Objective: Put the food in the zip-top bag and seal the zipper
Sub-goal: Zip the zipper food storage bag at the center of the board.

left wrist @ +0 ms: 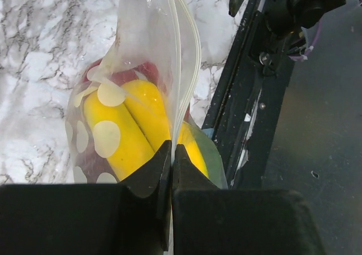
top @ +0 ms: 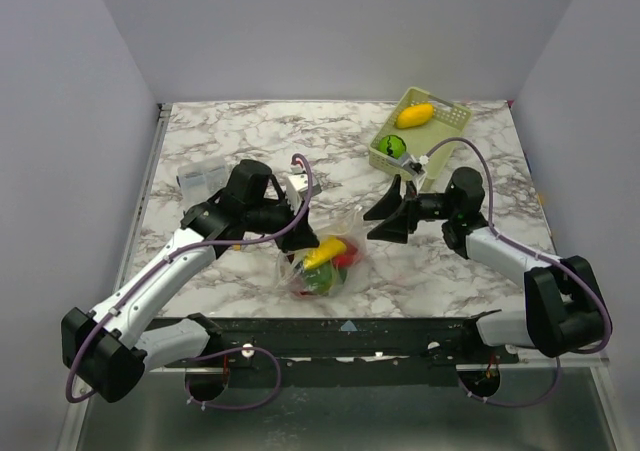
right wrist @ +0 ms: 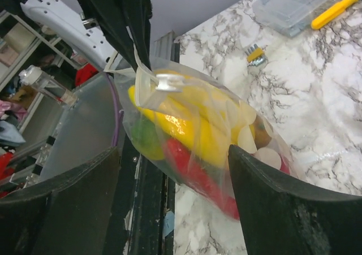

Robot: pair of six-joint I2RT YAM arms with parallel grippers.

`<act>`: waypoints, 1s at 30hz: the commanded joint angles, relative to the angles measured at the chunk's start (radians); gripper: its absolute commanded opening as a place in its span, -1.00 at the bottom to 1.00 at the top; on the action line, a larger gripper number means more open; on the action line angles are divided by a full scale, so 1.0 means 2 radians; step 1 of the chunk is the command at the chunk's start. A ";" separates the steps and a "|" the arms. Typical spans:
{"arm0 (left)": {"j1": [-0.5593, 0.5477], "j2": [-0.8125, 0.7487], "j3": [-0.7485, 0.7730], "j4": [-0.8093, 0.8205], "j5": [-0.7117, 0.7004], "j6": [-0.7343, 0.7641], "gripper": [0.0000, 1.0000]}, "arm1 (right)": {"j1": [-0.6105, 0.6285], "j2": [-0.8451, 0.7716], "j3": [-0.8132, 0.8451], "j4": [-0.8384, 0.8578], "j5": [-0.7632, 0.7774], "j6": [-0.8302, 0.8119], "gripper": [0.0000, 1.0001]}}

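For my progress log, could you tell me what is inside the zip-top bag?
Through the zip-top bag show a yellow banana, a red pepper and a green piece; anything beneath them is hidden.

Bright, even light fell from overhead, leaving only soft shadows on the marble counter (top: 250, 141). Glare sheened the zip-top bag (left wrist: 141, 51) in both wrist views. The near fingers (right wrist: 283, 210) there were dark and slightly blurred, and the right wrist view's far background was out of focus.
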State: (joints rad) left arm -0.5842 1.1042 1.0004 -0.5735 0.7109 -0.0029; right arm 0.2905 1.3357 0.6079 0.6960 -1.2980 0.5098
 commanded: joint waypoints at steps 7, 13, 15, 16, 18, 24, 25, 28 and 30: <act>0.003 0.004 -0.009 0.026 0.077 -0.010 -1.00 | 0.028 0.028 -0.007 0.202 -0.003 0.058 0.52; 0.003 0.015 -0.005 0.024 0.100 -0.009 -1.00 | 0.050 0.033 -0.010 0.215 0.009 0.058 0.34; 0.003 0.022 0.000 0.019 0.102 -0.009 -1.00 | 0.059 0.031 -0.008 0.201 0.016 0.046 0.27; 0.003 0.024 0.001 0.017 0.101 -0.009 -1.00 | 0.061 0.032 -0.005 0.189 0.018 0.036 0.18; 0.004 0.025 0.006 0.014 0.073 -0.016 -1.00 | 0.066 0.032 -0.002 0.179 0.019 0.031 -0.09; -0.010 -0.005 -0.001 0.039 -0.014 -0.033 -0.46 | 0.070 0.004 -0.016 0.164 0.033 0.041 -0.58; -0.018 -0.013 -0.004 0.050 -0.035 -0.040 -0.26 | 0.070 -0.003 -0.015 0.144 0.040 0.036 -0.69; -0.055 -0.028 -0.006 0.073 -0.094 -0.045 0.18 | 0.071 -0.019 -0.008 0.091 0.068 0.033 -0.87; -0.076 -0.030 -0.007 0.095 -0.124 -0.052 0.34 | 0.073 -0.024 -0.007 0.074 0.086 0.049 -0.77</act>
State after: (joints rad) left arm -0.6552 1.0859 0.9863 -0.5026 0.6468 -0.0776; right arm 0.4263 1.3251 0.5850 0.9501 -1.2190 0.5930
